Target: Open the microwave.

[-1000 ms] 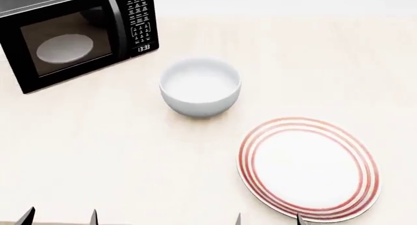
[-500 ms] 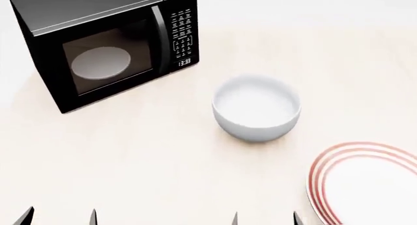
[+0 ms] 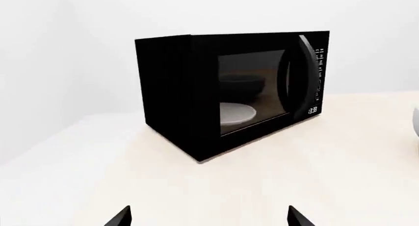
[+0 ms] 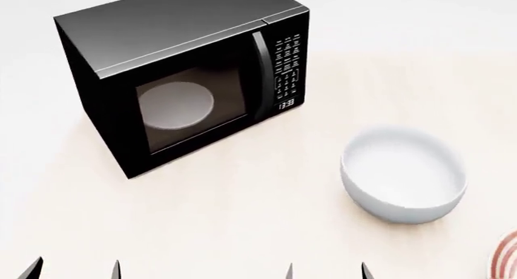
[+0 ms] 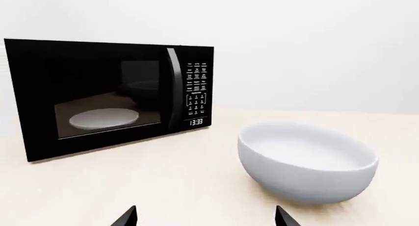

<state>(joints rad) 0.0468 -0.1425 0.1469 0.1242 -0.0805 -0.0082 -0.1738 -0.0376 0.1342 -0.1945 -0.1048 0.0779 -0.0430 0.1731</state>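
The microwave (image 4: 186,79) is a large black box with a grey top, standing at the back left of the pale table, door shut. Its vertical black handle (image 4: 261,73) runs beside the white-lettered keypad (image 4: 289,64), and a white turntable plate (image 4: 176,105) shows through the window. The microwave (image 3: 229,93) and the white bowl lie well ahead of both arms. My left gripper (image 4: 74,270) and right gripper (image 4: 325,271) show only black fingertips at the bottom edge, set wide apart, open and empty.
A white bowl (image 4: 402,182) stands on the table (image 4: 242,230) to the right of the microwave, closer to my right gripper; bowl (image 5: 306,162) looms large there. A red-ringed plate (image 4: 509,261) peeks in at the lower right corner.
The head view has shifted: microwave and bowl have slid right and down in the picture and look larger, and the red-ringed plate has nearly left the frame. Fingertips stay put.
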